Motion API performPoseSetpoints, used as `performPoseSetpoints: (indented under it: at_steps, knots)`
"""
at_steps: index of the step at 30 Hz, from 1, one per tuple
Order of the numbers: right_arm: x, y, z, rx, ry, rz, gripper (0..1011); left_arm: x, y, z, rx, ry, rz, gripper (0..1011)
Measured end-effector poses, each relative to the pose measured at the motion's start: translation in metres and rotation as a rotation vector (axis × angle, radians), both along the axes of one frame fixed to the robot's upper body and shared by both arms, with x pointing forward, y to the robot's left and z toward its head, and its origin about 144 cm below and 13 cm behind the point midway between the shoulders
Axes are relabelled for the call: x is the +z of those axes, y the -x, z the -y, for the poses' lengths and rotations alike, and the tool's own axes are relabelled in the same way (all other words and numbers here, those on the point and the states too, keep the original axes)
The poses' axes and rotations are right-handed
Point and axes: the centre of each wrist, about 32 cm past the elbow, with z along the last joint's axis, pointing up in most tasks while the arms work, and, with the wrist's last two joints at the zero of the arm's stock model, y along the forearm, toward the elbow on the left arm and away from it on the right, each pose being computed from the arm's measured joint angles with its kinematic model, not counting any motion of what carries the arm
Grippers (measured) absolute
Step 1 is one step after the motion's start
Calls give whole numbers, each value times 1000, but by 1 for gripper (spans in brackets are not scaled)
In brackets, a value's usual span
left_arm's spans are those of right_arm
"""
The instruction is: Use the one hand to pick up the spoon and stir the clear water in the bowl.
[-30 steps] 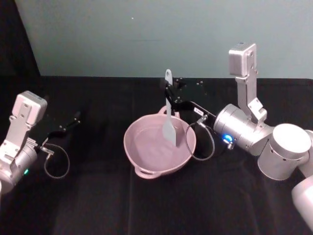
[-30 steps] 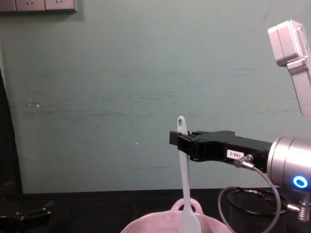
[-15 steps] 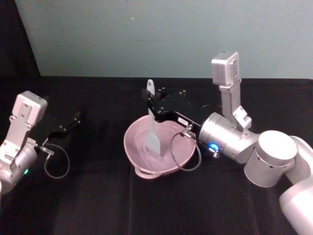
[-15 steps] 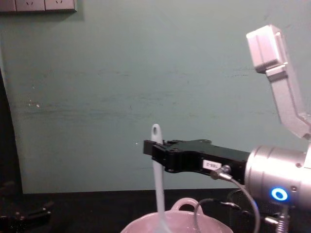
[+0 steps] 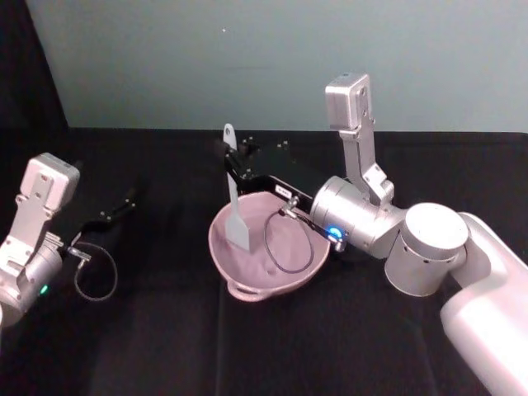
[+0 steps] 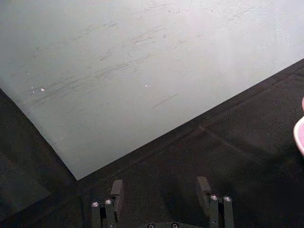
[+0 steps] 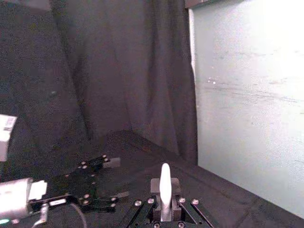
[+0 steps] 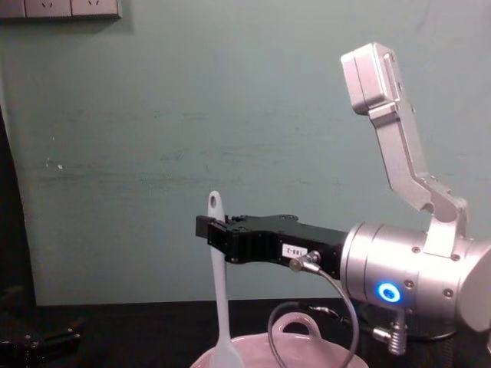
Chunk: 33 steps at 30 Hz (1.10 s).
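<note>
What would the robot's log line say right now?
right gripper: shut on spoon | spoon: upright, head in bowl | left gripper: open, parked at left

Head cam: high, angled down on table (image 5: 165, 330). Chest cam: low, level, close behind bowl (image 8: 253, 356). Both share spoon (image 5: 233, 194) and right gripper (image 5: 233, 165). 2 wrist cams look forward past own jaws.
</note>
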Motion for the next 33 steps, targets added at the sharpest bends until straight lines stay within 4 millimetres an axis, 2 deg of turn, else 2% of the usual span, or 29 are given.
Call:
performPoseSetpoints:
  at_steps: [6,15,23,33]
  knots:
    - [1,-10,4,-31,2,-5,121,0,0,0,0,0,0,1011]
    - [2,-17,25,-102,1,-5,121,0,0,0,0,0,0,1011]
    - [1,-4,44,-131,-6,0,121,0,0,0,0,0,0,1011]
    - [0,16,46,-107,-6,2,121,0,0,0,0,0,0,1011]
